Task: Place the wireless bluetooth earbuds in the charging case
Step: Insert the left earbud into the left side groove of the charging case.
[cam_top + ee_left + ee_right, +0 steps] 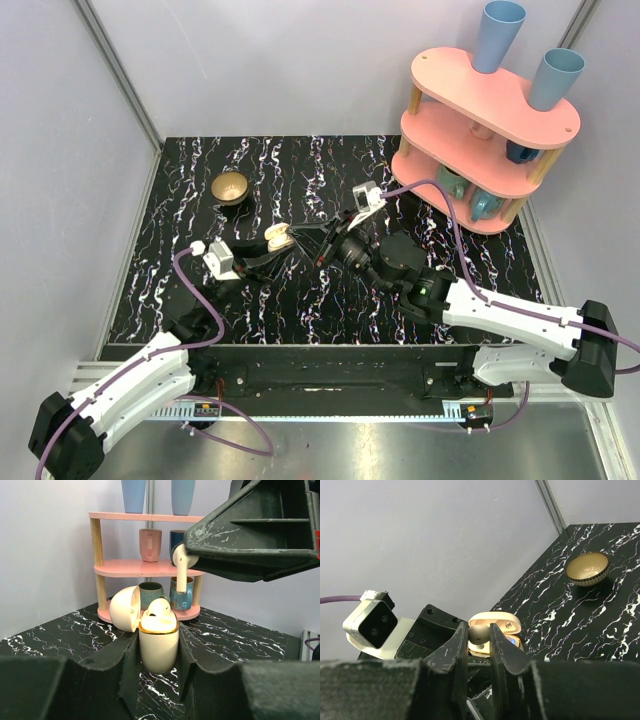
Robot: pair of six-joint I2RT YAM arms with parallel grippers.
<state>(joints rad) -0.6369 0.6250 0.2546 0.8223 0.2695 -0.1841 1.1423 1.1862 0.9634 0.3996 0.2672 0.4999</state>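
- My left jaws are clenching the charging case (159, 647) by its lower body and holding it upright near the middle of the table (50, 635). I cannot tell whether its base is touching the surface.
- The lid (124, 609) is hanging open, swung to the left in the left wrist view, so the mouth is standing clear.
- One seated earbud (159, 608) is already sitting in the case, with its rounded head showing just above the gold rim.
- My right jaws are grasping a second earbud (181, 572) by the head, stem pointing down. It is hovering above the open mouth and a little to the right of it, not touching the case.
- The right wrist view is showing the same pinch: the bud is between my fingertips (497, 642), with the case just beyond.
- Progress, as I judge it: this case is about half filled. What is left is lining the stem up over the free socket, lowering it in, and releasing.
- No other earbuds or cases are showing in these views.
- A small bowl (231, 187) is sitting far left and a pink rack (470, 100) of mugs far right, both well apart from the work.
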